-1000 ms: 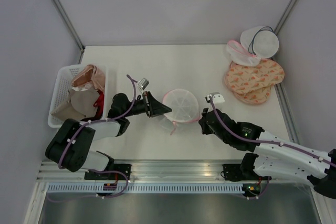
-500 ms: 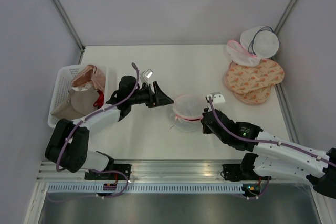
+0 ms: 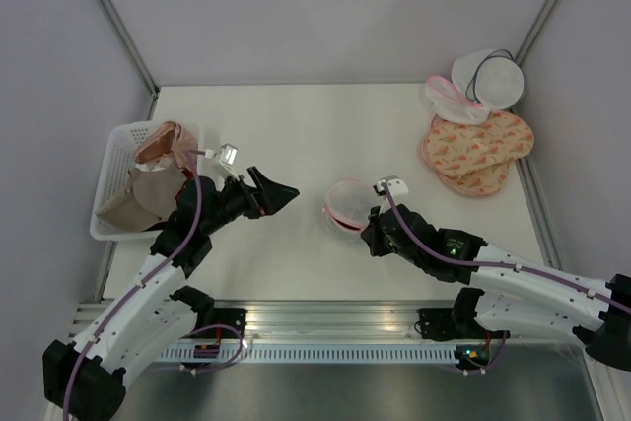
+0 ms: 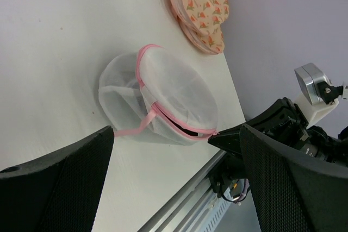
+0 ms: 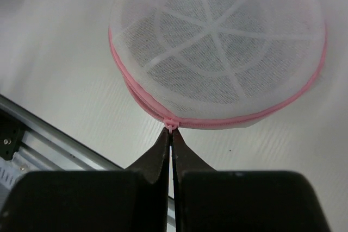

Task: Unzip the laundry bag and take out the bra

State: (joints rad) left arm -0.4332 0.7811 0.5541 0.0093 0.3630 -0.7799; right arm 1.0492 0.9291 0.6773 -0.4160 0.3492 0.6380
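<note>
Two end effectors are in view over the bench (image 3: pixel 296 125), and you should read them separately. The right end effector (image 5: pixel 171 134) has its fingers pressed together on the pink zipper pull (image 5: pixel 171 125) of the laundry bag (image 3: pixel 347 206), at the edge of the bag nearest the arm bases. The left end effector (image 3: pixel 286 191) is spread wide and holds nothing; it hangs to the left of the laundry bag, apart from it and pointing toward it. Locate the laundry bag near the middle of the bench, between the two arms. It is tipped up on its edge rather than lying flat, with one white mesh dome facing the right wrist camera. In the left wrist view a pink strap loop (image 4: pixel 130 129) trails from the bag onto the bench surface. That same view shows a thin dark slit between the pink edges close to the right end effector; you cannot tell from it how far the zipper is parted. In the right wrist view the pink zipper line runs unbroken to both sides of the pull. You cannot make out the bra through the mesh in any view. A white basket (image 3: pixel 113 170) holding beige, pink and red garments sits at the left edge of the bench. Peach patterned bags (image 3: pixel 478 150) lie at the far right corner, with a white round bag with dark trim (image 3: pixel 488 78) just behind them.
</note>
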